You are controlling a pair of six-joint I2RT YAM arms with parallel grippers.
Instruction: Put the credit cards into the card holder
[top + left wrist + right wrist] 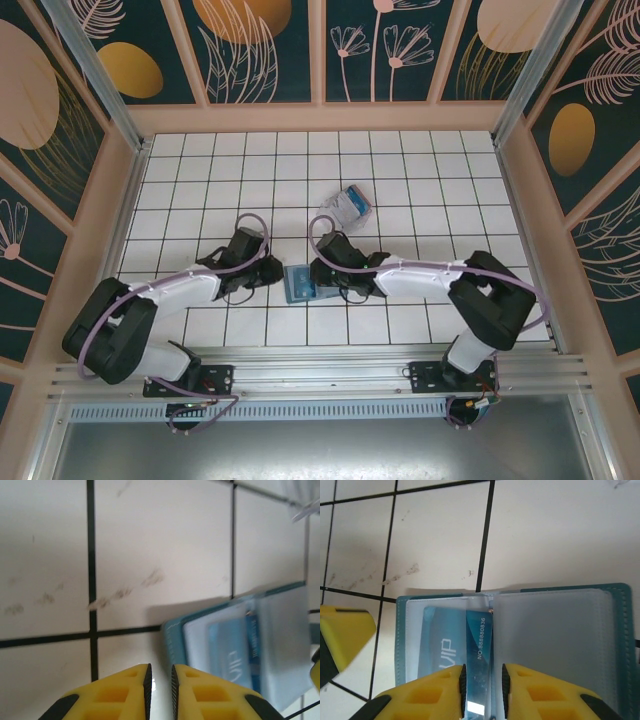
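The card holder (297, 284) lies open on the tiled floor between my two grippers, its teal cover and grey-blue pockets (555, 640) facing up. A blue credit card (440, 635) marked VIP sits partly in the left pocket, with a strip of it showing near the spine. My right gripper (483, 672) hovers over that strip, jaws a little apart, card face showing between them. My left gripper (160, 672) sits just left of the holder (175, 635), its jaws narrowly apart over bare tile with nothing between them. The card (230, 650) appears blurred there.
A clear plastic box (352, 205) lies on the tiles beyond the holder, toward the back. Wooden-framed patterned walls enclose the floor on three sides. A yellow finger (345, 630) of the left gripper sits close to the holder's left edge.
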